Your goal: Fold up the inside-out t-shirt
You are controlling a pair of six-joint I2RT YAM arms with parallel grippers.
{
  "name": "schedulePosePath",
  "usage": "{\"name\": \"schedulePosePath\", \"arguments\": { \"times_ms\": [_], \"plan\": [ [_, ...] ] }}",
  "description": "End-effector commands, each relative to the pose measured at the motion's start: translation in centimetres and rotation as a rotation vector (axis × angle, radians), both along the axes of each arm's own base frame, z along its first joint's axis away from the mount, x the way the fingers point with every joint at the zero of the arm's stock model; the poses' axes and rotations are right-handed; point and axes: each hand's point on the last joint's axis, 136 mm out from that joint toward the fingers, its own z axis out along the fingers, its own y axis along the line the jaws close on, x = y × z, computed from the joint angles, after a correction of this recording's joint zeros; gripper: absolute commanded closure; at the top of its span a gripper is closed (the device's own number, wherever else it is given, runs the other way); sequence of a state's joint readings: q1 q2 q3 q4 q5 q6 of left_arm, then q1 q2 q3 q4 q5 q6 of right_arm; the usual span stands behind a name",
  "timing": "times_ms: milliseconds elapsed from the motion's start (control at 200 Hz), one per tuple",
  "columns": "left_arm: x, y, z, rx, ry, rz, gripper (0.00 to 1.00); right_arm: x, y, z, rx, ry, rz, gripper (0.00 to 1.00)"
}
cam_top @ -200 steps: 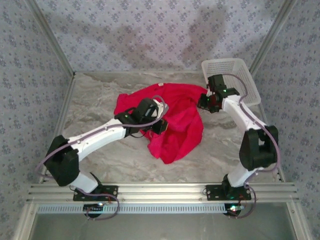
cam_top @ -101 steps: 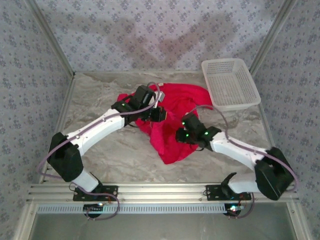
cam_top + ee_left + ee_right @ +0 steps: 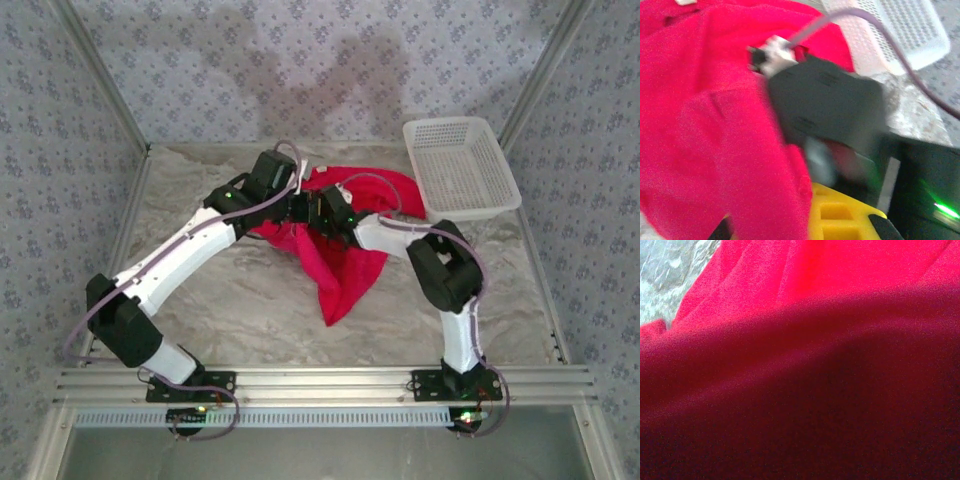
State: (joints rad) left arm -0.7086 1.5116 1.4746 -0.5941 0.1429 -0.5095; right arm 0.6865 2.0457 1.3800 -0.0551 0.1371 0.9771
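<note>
Status, everything referenced to the white mesh basket (image 3: 462, 165):

- The inside-out t-shirt (image 3: 345, 275) sits on the table (image 3: 230, 300), to the left of the basket. It's bunched up, not flat. Its right edge comes up just beside the basket's left wall; I can't tell if they touch. One long tail of cloth runs toward my bases, away from the basket.
- My left gripper (image 3: 298, 210) is on the shirt's middle, well left of the basket. Jaws are clenched, and the wrist view has red cloth (image 3: 705, 125) running right down beside my yellow finger (image 3: 840, 217), so I read that as a grip on the shirt.
- My right gripper (image 3: 318, 215) is between the left one and the basket, well lower than the left. Its black body shows close in the left wrist view, with the basket (image 3: 900, 30) behind it.
- Right jaw state: can't tell. The wrist camera is pressed up to red cloth (image 3: 815, 290), the lower part in dark shadow, with only a sliver of table (image 3: 660, 280) at the top-left corner. From the top view the fingers are hidden against the shirt.
- The right arm is folded sharply, elbow on the near side of the basket, forearm pointing left away from it.
</note>
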Motion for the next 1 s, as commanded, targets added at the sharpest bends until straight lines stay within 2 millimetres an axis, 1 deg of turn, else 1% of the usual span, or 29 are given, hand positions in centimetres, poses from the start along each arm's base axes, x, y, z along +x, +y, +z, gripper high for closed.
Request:
{"name": "schedulePosePath", "arguments": {
  "times_ms": [0,120,160,180,200,260,275,295,325,405,505,615,700,780,849,929,954,994],
  "plan": [
    [-1.6,0.1,3.4,-0.062,-0.037,-0.049,1.0,-1.5,-1.2,-4.6,-0.054,0.151,-0.147,0.24],
    [-1.3,1.2,3.7,-0.073,-0.044,-0.026,1.0,-2.2,-0.8,-6.7,-0.078,0.221,-0.17,0.24],
    [-1.1,1.6,3.7,-0.074,-0.045,-0.018,1.0,-2.1,-0.5,-7.2,-0.077,0.233,-0.163,0.29],
    [-0.9,1.8,3.7,-0.075,-0.045,-0.013,1.0,-2.1,-0.3,-7.2,-0.075,0.236,-0.158,0.35],
    [-0.8,2.0,3.6,-0.076,-0.044,-0.007,1.0,-2.1,-0.1,-7.3,-0.073,0.237,-0.15,0.44],
    [-0.1,2.7,3.5,-0.082,-0.041,0.011,1.0,-2.0,0.2,-6.9,-0.063,0.236,-0.121,0.8],
    [0.2,2.9,3.5,-0.084,-0.041,0.017,1.0,-2.0,0.3,-6.6,-0.061,0.234,-0.11,0.87],
    [0.4,3.2,3.4,-0.085,-0.039,0.023,1.0,-2.0,0.4,-6.1,-0.055,0.228,-0.096,0.95],
    [0.9,3.5,3.3,-0.09,-0.036,0.033,1.0,-1.9,0.6,-5.1,-0.041,0.218,-0.064,1.0],
    [2.9,4.8,2.9,-0.099,-0.042,0.075,1.0,-2.1,0.6,-1.4,-0.031,0.175,0.028,1.0],
    [6.7,7.6,1.1,-0.111,-0.022,0.177,1.0,-2.9,0.2,4.7,-0.012,0.095,0.14,1.0],
    [10.9,11.4,-2.4,-0.129,0.055,0.301,1.0,-5.1,-0.3,11.4,0.029,0.027,0.284,1.0],
    [13.2,14.1,-5.3,-0.139,0.121,0.378,1.0,-7.3,-0.7,16.6,0.071,-0.044,0.379,1.0],
    [14.4,16.0,-8.5,-0.118,0.183,0.429,1.0,-9.2,-1.7,21.2,0.124,-0.12,0.433,1.0],
    [14.7,17.5,-11.5,-0.105,0.247,0.469,1.0,-10.8,-2.8,25.0,0.187,-0.19,0.46,1.0],
    [14.3,19.2,-14.7,-0.107,0.327,0.517,1.0,-12.1,-4.6,29.0,0.253,-0.271,0.47,1.0],
    [14.0,19.8,-15.7,-0.109,0.35,0.531,1.0,-12.5,-5.3,30.0,0.263,-0.296,0.468,1.0],
    [13.5,20.6,-17.0,-0.114,0.38,0.562,1.0,-13.1,-6.4,31.0,0.27,-0.319,0.46,1.0]
  ]
}}
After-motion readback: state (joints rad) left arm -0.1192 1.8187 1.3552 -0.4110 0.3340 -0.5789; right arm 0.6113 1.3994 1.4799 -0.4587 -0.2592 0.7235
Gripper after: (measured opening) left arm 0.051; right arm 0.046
